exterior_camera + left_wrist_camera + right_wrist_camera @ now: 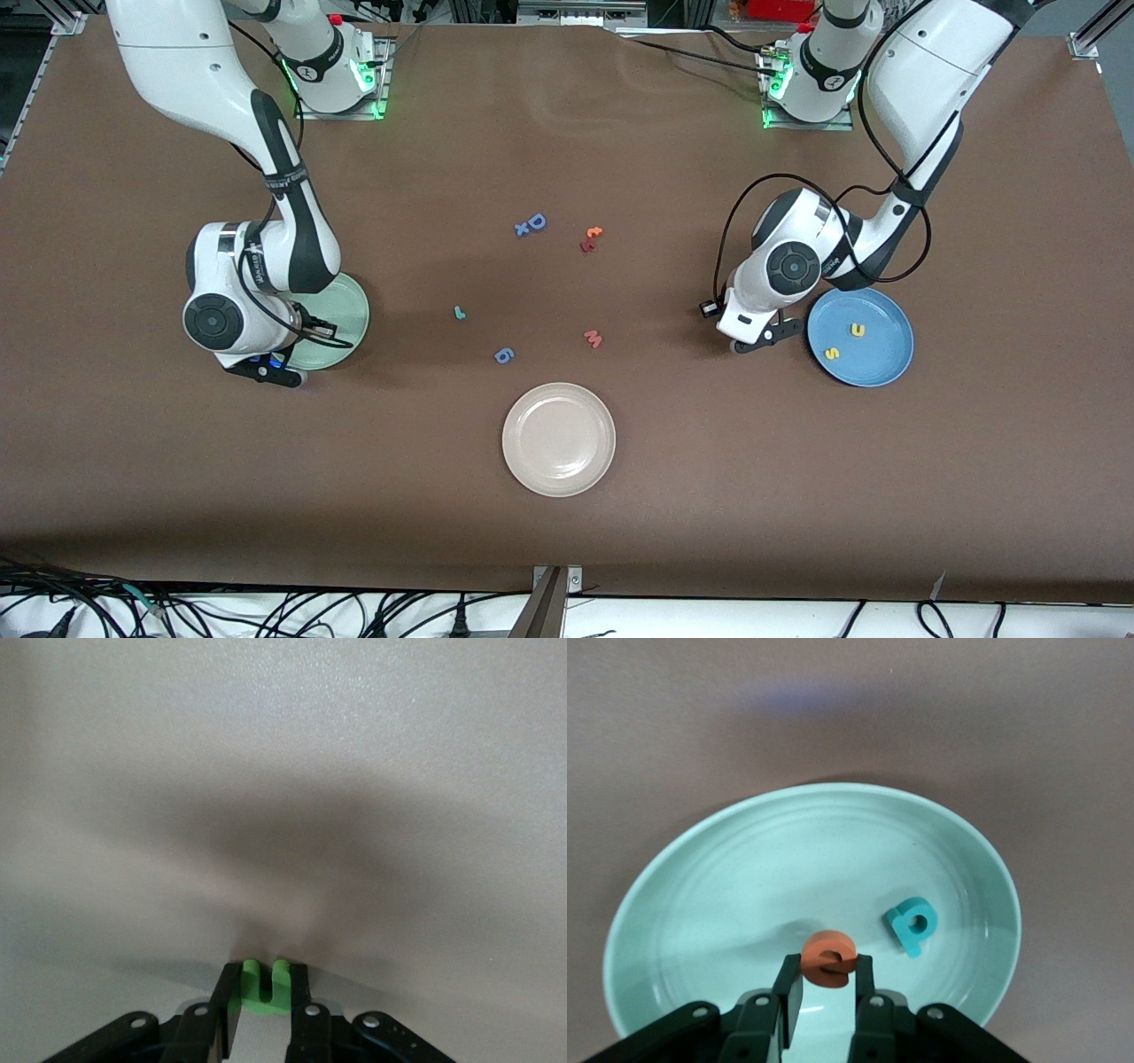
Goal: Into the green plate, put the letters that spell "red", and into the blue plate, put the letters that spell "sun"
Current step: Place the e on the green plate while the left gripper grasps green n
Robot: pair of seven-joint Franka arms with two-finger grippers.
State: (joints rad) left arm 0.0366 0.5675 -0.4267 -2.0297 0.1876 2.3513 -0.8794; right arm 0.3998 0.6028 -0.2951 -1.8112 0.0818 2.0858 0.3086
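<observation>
My brown table (pixel 620 496) carries the green plate (pixel 347 312) at my right arm's end, the blue plate (pixel 873 350) at my left arm's end, a beige-white plate (pixel 558 439) nearest the front camera, and scattered foam letters (pixel 532 224) mid-table.

A beige plate (pixel 558 439) sits toward the table's (pixel 567 532) camera-side edge. Mid-table lie a blue "D" (pixel 536 221), blue "g" (pixel 504 355) and red "w" (pixel 593 338).
</observation>
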